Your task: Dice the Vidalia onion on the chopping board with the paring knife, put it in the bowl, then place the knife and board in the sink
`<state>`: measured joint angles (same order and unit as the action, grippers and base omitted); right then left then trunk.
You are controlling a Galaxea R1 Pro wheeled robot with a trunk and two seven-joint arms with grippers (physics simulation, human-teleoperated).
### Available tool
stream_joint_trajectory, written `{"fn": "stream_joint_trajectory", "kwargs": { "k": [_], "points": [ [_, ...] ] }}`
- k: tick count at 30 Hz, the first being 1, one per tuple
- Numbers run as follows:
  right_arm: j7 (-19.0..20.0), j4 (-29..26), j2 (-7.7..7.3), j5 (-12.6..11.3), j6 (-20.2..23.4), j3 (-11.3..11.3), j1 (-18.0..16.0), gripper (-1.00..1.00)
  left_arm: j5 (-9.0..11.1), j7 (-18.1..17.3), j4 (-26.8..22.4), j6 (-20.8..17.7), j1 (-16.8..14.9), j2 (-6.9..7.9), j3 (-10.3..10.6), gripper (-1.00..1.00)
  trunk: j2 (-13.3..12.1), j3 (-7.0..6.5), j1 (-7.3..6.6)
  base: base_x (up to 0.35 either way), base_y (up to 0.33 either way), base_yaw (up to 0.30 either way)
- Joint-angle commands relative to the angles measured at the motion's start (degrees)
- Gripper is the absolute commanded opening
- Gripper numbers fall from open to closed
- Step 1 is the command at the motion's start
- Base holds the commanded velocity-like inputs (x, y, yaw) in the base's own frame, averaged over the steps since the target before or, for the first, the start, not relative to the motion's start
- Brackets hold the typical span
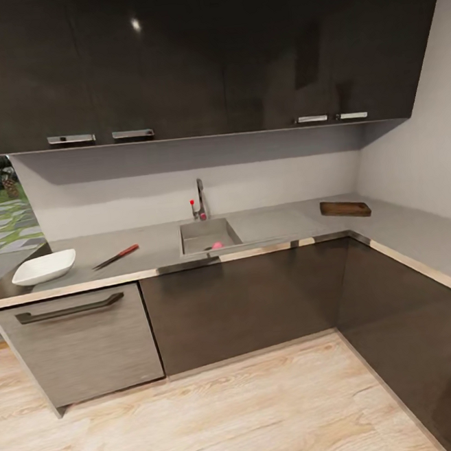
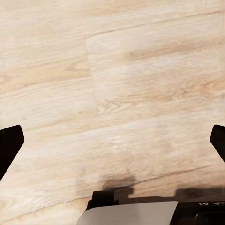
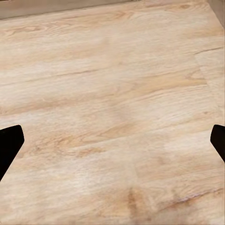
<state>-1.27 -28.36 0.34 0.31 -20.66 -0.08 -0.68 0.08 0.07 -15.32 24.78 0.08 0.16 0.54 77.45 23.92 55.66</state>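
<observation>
The onion [image 1: 217, 245] sits in the sink [image 1: 197, 236]. The knife [image 1: 115, 257] lies on the counter [image 1: 273, 222] between bowl [image 1: 43, 267] and sink, handle toward the sink. The board [image 1: 345, 208] lies far right. Both claws, left [image 2: 112, 140] and right [image 3: 112, 140], are spread wide over the floor [image 3: 112, 84].

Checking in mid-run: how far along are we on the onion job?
Nothing looks done yet. The onion sits in the sink, the knife lies on the counter beside the empty bowl, and the chopping board rests far right. Both grippers, left and right, are open over the wood floor, holding nothing. Every step is left.
</observation>
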Motion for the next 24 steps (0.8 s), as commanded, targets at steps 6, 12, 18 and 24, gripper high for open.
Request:
{"fn": "stream_joint_trajectory", "kwargs": {
  "k": [6,12,18,24],
  "points": [
    [-0.13,0.03,0.02,0.02,-0.17,0.0,-0.03,1.0,0.01,0.01,-0.06,0.09,0.01,0.01,-0.01,1.0,-2.39,-1.03,-1.32,0.0,0.0,0.0],
    [-0.13,0.01,0.02,0.0,-0.17,0.0,-0.03,1.0,0.01,0.0,-0.06,0.09,0.01,0.01,-0.01,1.0,-4.8,-2.11,-2.64,0.0,0.0,0.0],
    [-0.13,0.0,0.02,0.0,-0.17,0.0,-0.03,1.0,0.01,0.01,-0.06,0.09,0.01,0.01,0.0,1.0,-7.2,-3.19,-3.96,0.0,0.0,0.0],
    [-0.13,-0.02,0.02,-0.02,-0.17,0.0,-0.03,1.0,0.01,0.01,-0.06,0.09,0.01,0.01,0.01,1.0,-9.61,-4.26,-5.28,0.0,0.0,0.0]
  ]
}}
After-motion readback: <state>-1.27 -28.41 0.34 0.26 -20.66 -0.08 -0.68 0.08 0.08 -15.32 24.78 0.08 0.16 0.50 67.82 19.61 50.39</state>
